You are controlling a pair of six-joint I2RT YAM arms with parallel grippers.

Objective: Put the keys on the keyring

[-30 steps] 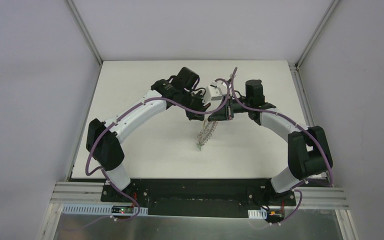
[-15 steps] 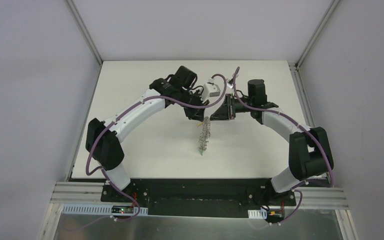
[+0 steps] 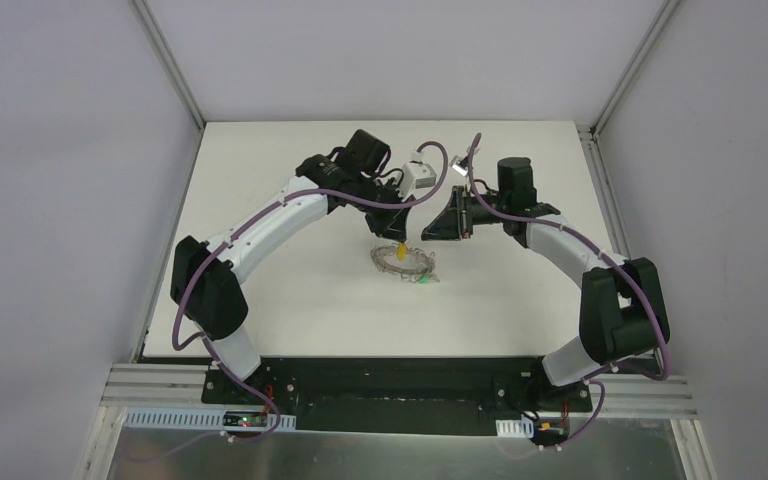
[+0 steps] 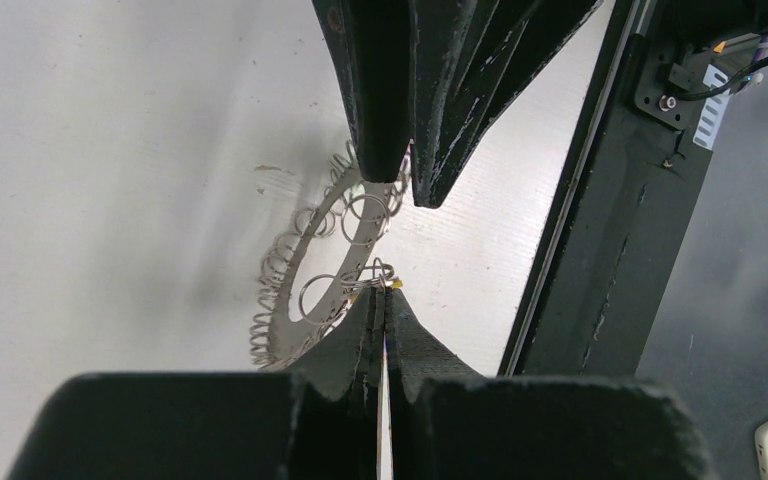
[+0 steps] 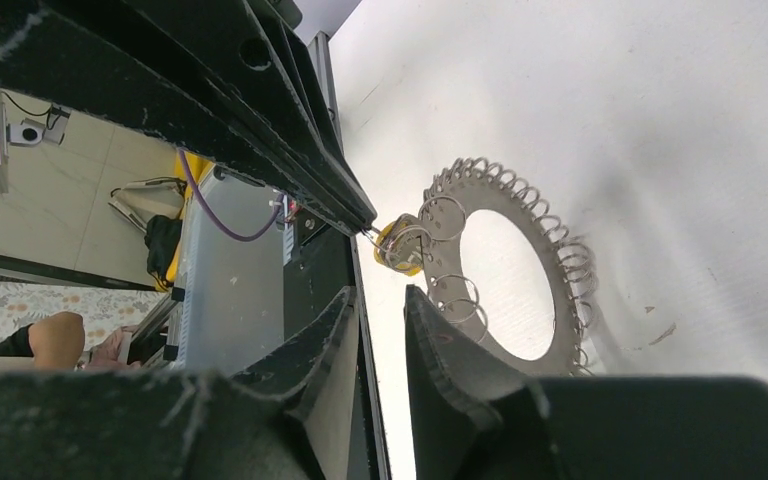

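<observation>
The large flat dark-grey metal keyring (image 5: 505,195) with its fringe of thin silver wire loops sits at the centre of the top view, just below both gripper tips. It is tilted, and it hangs in the air, clear of the white table (image 3: 320,300). We judge it light and stiff. The band is hard and slick, while the loops look springy and apt to bend or snag, so the safest hold is across the flat band, not on the fringe.

The tiny key with the yellow-gold head (image 5: 398,246) is at the ring's near rim, tangled among the loops. The left gripper (image 4: 384,298) is pinched tight on one of the ring's thin wire loops. A loop this thin can easily twist or slip in the pads.

The tiny key with the bright green head (image 3: 422,281) lies at the ring's lower-right edge in the top view. We cannot tell whether it is threaded.

The right gripper (image 5: 380,295) hovers just beside the ring, jaws parted and holding nothing.
</observation>
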